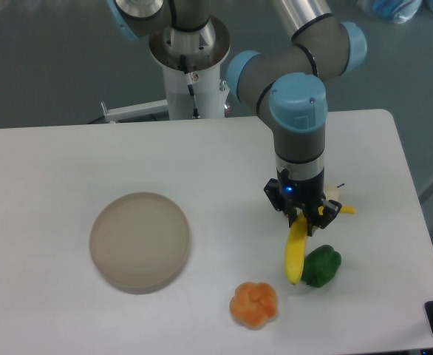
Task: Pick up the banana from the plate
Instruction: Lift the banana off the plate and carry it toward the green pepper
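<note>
White tabletop (69, 163) fills most of the fixed camera's view, with a dim grey floor behind it and the arm's white pedestal (193, 81) standing at the far edge; the plate (140, 240), round, flat and plain beige-tan with a low rim, lies bare on the table; well to the right of the plate the gripper (303, 219) points down at a slight tilt from the grey and blue arm, its fingers closed on the upper end of the banana (296, 251); the banana is smooth, bright yellow and gently curved, hanging nearly upright from the fingers, its lower tip toward the camera; whether that tip touches the table cannot be told; a green pepper (322, 266) sits just beside the banana, farther from the plate; an orange lobed fruit (253, 304) lies between plate and pepper, nearer the camera; a small yellow and pale object (339, 204) shows just behind the gripper.
</note>
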Available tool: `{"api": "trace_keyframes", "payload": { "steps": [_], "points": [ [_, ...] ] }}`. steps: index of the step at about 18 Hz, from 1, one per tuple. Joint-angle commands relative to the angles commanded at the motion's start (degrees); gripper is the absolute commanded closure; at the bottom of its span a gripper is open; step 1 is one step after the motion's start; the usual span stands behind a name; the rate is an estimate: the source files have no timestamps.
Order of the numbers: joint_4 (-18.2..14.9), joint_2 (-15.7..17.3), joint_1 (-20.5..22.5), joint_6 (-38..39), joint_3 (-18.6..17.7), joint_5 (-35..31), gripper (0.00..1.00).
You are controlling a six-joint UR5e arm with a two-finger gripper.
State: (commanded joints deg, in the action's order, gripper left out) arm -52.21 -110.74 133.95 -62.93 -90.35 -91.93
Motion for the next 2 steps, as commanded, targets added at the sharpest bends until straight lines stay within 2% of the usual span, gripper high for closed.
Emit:
{"api": "trace_keyframes", "payload": {
  "steps": [2],
  "points": [
    [-0.1,0.0,-0.1,0.0,-0.3,0.0,0.75]
  ]
}}
